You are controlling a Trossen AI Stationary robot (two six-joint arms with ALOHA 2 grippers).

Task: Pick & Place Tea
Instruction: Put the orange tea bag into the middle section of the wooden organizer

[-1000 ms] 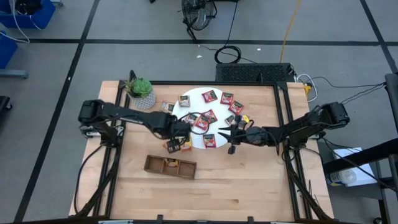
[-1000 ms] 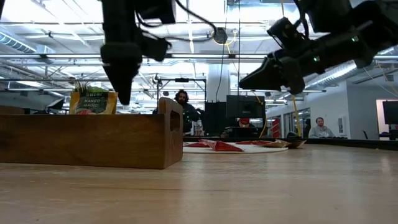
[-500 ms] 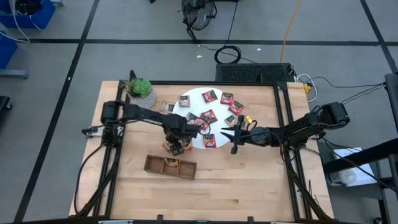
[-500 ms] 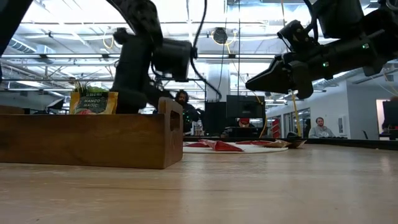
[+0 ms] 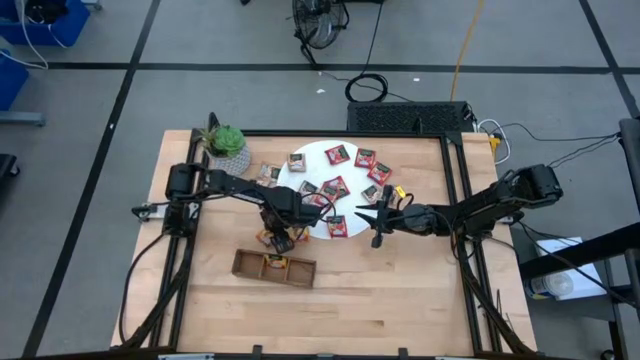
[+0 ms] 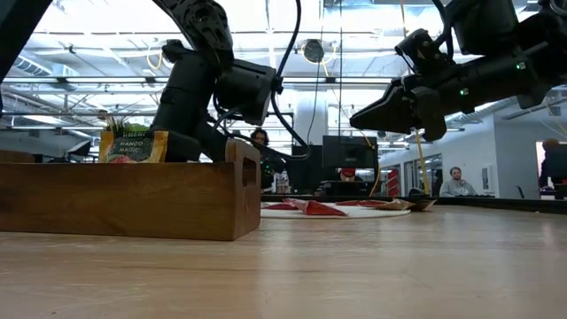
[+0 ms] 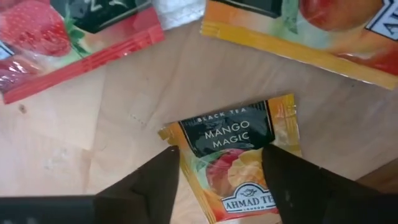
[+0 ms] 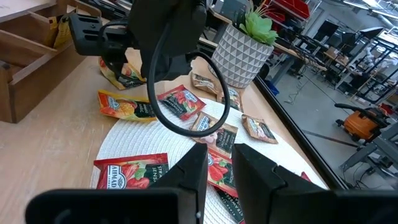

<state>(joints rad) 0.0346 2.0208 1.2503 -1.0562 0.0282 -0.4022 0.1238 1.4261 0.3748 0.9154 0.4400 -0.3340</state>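
Orange-yellow "Mango Magic" tea sachet [image 7: 233,155] is seen lying flat on the wooden table [image 5: 400,290], just off the white woven disc [image 5: 345,190] where most red sachets [image 5: 336,186] lie. The left gripper [image 7: 217,168] is lowered over this sachet, its fingers [image 7: 152,180] parted and placed at either side; nothing is lifted. The right gripper [image 5: 372,218] is held above the disc's edge, fingers nearly together, nothing seen between them. The wooden tray [image 5: 273,267] is placed near the left gripper.

Overhead looks straight down, low camera level across the table, wrists close; all share the white disc [image 5: 330,190].
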